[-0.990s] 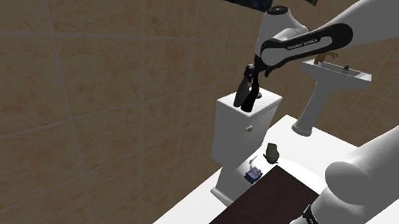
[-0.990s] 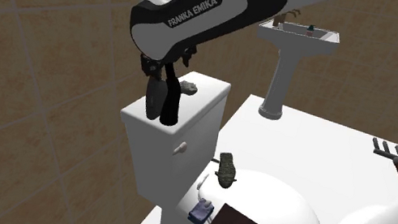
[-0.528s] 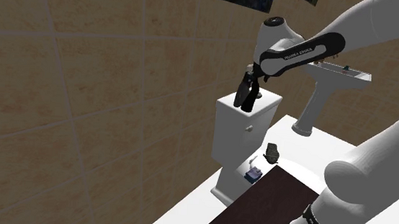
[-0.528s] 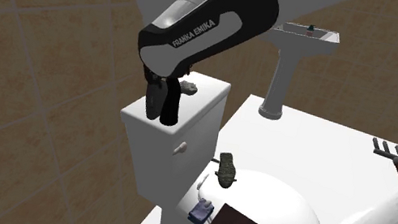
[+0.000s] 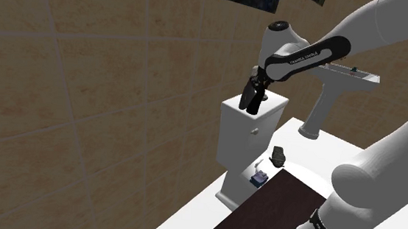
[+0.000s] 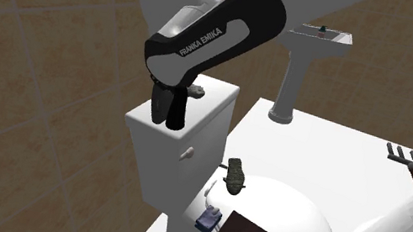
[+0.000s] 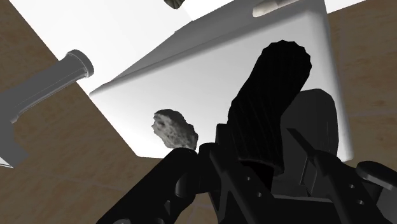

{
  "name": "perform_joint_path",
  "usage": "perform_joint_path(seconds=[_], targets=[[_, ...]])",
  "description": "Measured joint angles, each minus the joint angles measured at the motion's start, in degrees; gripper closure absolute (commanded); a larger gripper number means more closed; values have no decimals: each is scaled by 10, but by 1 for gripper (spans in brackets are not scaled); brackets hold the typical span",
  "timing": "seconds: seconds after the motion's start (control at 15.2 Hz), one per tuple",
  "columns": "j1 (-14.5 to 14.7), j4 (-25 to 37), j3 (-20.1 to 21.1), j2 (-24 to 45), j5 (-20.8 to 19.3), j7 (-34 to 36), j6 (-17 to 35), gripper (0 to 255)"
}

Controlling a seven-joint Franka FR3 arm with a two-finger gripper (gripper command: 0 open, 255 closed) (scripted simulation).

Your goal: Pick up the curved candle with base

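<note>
Gripper (image 6: 169, 115), one grey candle (image 6: 196, 91), one white tank (image 6: 217, 102)

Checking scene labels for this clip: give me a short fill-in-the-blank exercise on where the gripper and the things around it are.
1. The gripper hangs over the toilet's ____.
2. A small ____ lump lies on the lid near the gripper.
3. Beyond the toilet stands a pedestal ____.
Missing words: tank; grey; sink.

I hold the arm (image 5: 386, 152) stretched up and out, wrist bent, gripper (image 5: 250, 106) pointing steeply down.
</note>
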Motion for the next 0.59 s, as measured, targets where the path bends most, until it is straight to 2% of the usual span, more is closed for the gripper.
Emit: perform_joint_path(seconds=[0.33, 0.59], targets=[[0, 0, 0, 0, 0, 0, 0, 255], [3, 13, -1, -9, 14, -17, -19, 255]])
